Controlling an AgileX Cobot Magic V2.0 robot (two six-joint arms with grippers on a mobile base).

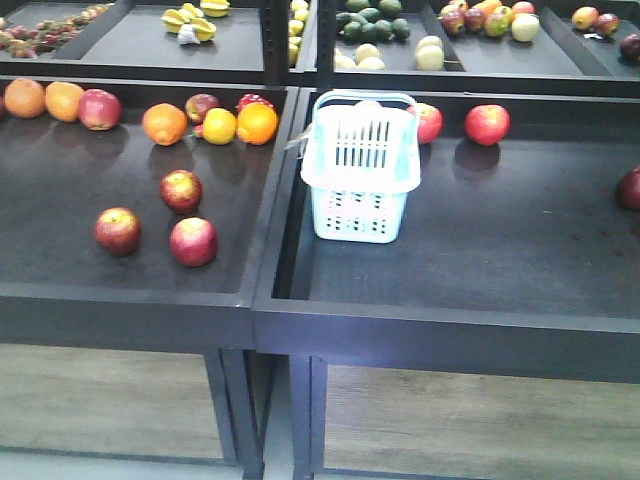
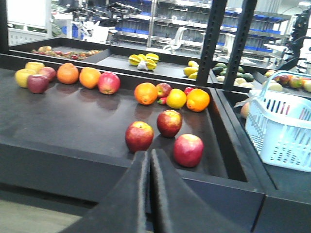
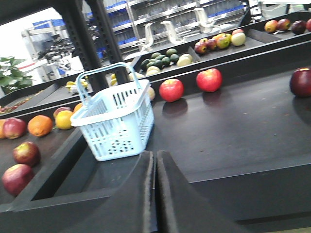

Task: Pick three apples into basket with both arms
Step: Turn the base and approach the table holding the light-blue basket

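Three red apples with yellow-green patches lie close together in the left tray: one (image 1: 181, 190) behind, one (image 1: 117, 230) front left, one (image 1: 193, 241) front right. The pale blue basket (image 1: 350, 215) stands empty at the left end of the right tray, handles up. No arm shows in the front view. My left gripper (image 2: 148, 154) is shut and empty, hovering in front of the tray, well short of the apples (image 2: 139, 136) (image 2: 169, 123) (image 2: 188, 150). My right gripper (image 3: 155, 154) is also shut and empty, in front of the basket (image 3: 116, 138) and apart from it.
Oranges (image 1: 165, 123) and more fruit line the back of the left tray. Two red apples (image 1: 487, 124) (image 1: 428, 122) lie behind the basket, a dark one (image 1: 630, 188) at the right edge. A raised rim (image 1: 275, 200) divides the trays. An upper shelf (image 1: 150, 40) holds yellow fruit and avocados.
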